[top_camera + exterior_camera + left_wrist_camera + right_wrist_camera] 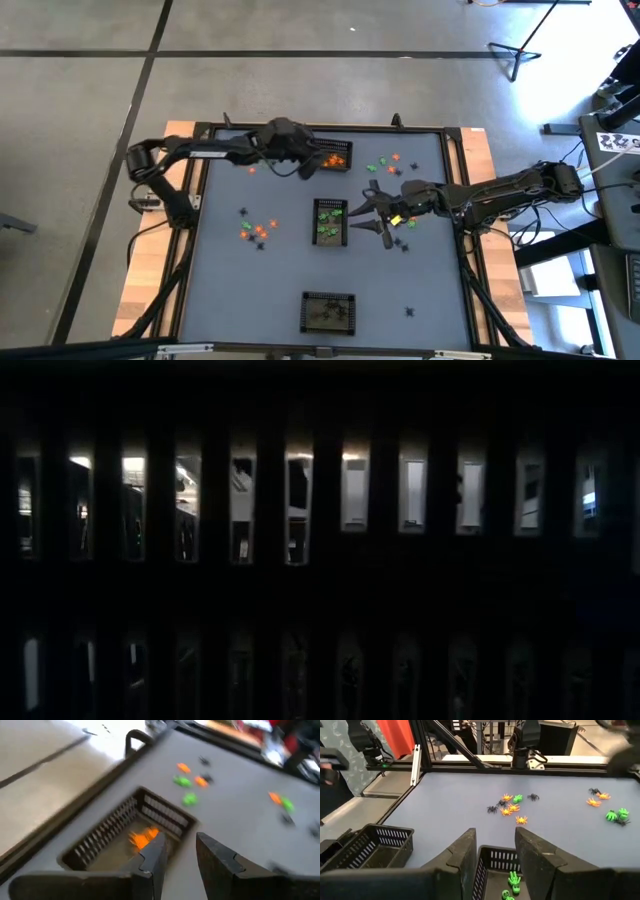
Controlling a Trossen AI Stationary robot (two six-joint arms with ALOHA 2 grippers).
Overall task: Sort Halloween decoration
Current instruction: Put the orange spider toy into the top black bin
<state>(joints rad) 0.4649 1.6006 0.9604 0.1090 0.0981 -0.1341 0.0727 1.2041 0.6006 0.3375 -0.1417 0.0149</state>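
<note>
I see the left gripper (312,172) over the black mesh basket holding orange trinkets (333,157) at the grey table's (280,270) far edge, jaws parted and empty. I see the right gripper (362,212) beside the centre basket of green trinkets (331,221), jaws apart, holding nothing. Loose orange, green and black trinkets (258,229) lie scattered on the table.
</note>
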